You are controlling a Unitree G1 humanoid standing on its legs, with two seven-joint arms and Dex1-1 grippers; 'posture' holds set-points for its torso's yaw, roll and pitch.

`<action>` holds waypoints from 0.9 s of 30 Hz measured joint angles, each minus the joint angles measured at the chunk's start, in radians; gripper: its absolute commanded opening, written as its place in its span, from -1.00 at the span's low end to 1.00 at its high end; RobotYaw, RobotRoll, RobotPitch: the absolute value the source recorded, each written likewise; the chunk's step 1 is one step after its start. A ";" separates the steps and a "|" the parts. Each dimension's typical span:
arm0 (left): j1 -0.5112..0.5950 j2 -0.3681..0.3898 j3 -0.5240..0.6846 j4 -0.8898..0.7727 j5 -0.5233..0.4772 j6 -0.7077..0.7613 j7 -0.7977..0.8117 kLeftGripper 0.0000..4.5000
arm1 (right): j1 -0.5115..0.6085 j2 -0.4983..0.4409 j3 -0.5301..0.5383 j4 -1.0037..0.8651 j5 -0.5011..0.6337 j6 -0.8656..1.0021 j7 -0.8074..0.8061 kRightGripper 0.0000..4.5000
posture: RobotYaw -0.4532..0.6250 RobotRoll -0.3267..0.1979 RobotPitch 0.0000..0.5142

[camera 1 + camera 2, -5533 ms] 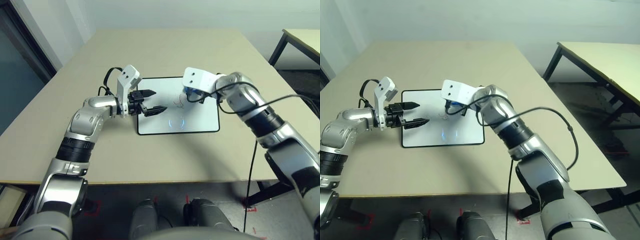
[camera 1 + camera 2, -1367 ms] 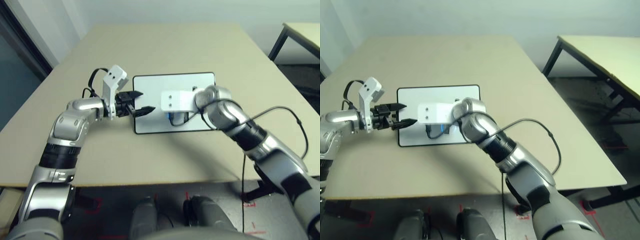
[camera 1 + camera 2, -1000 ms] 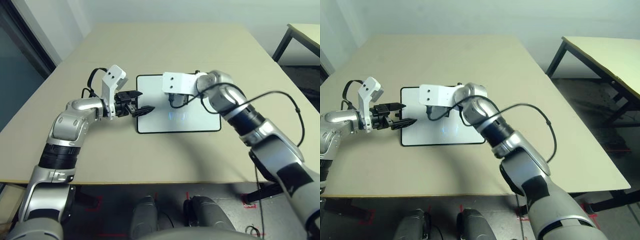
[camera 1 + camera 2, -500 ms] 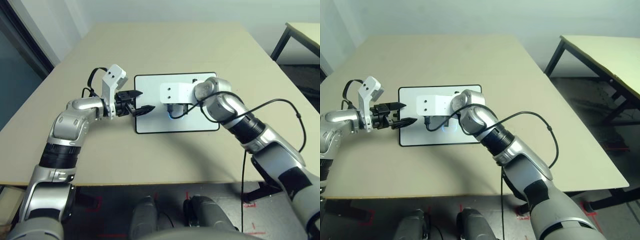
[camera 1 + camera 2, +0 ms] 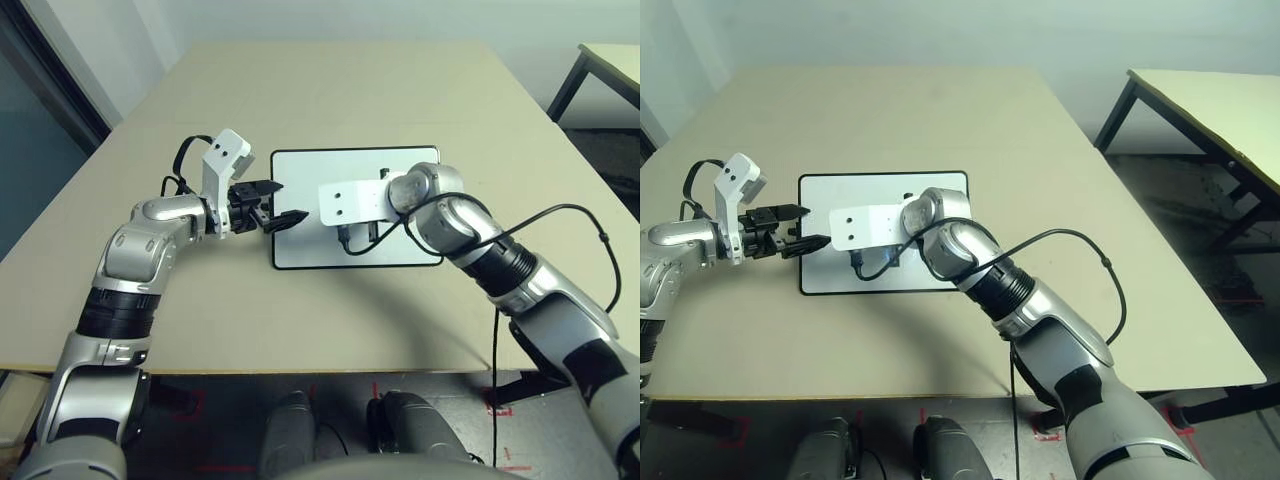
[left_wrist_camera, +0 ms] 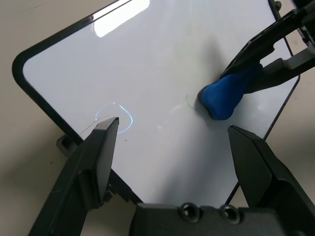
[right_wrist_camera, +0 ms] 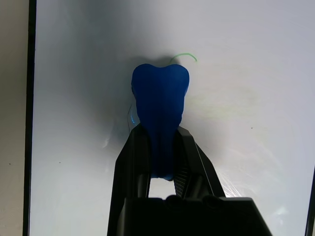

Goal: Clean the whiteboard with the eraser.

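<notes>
The right gripper (image 7: 160, 162) is pinching the eraser (image 7: 160, 105) by its near end, both fingers pressed into its sides, and the blue block is bulging out past the tips. That bulge is telling me the eraser is soft and spongy, light too, so it is going to squash under pressure instead of slipping; I'd judge the grip is best kept low on the block as it is now, leaving the far face free to rub. Its tip is pressing onto the board (image 5: 400, 165), right beside a thin green curl (image 7: 184, 55) that is peeking out from behind it.

The left gripper (image 6: 172, 147) is hanging spread wide at the board's left edge, nothing between its fingers, with the board's rounded corner lying just ahead of it. A faint blue loop (image 6: 115, 115) is sitting close to one of its fingers (image 6: 96, 162), between that finger and the eraser, not yet wiped. The board itself is looking stiff, slick and glossy, lying flat on the table (image 5: 330, 90); the left fingers aren't touching its frame, so it may be sliding freely under a hard push. The rest of the surface is looking mostly clean already.
</notes>
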 measured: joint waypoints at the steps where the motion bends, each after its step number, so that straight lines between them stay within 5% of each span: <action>1: 0.000 -0.001 0.000 -0.002 -0.002 0.000 0.001 1.00 | -0.016 0.015 -0.002 0.021 0.001 -0.001 -0.012 -0.73 | -0.18 0.25 -0.81; 7: 0.001 0.000 0.000 -0.017 -0.013 0.009 0.005 1.00 | -0.121 0.090 -0.051 0.169 0.012 -0.042 -0.098 -0.74 | -0.16 0.25 -0.81; 20: 0.004 0.006 0.004 -0.017 -0.016 0.015 0.014 1.00 | 0.046 -0.041 0.024 -0.066 -0.014 -0.012 0.060 -0.74 | -0.17 0.25 -0.81; 27: 0.000 0.004 0.002 -0.015 -0.016 0.012 0.012 1.00 | -0.134 0.069 -0.057 0.185 -0.004 -0.039 -0.091 -0.74 | -0.18 0.25 -0.83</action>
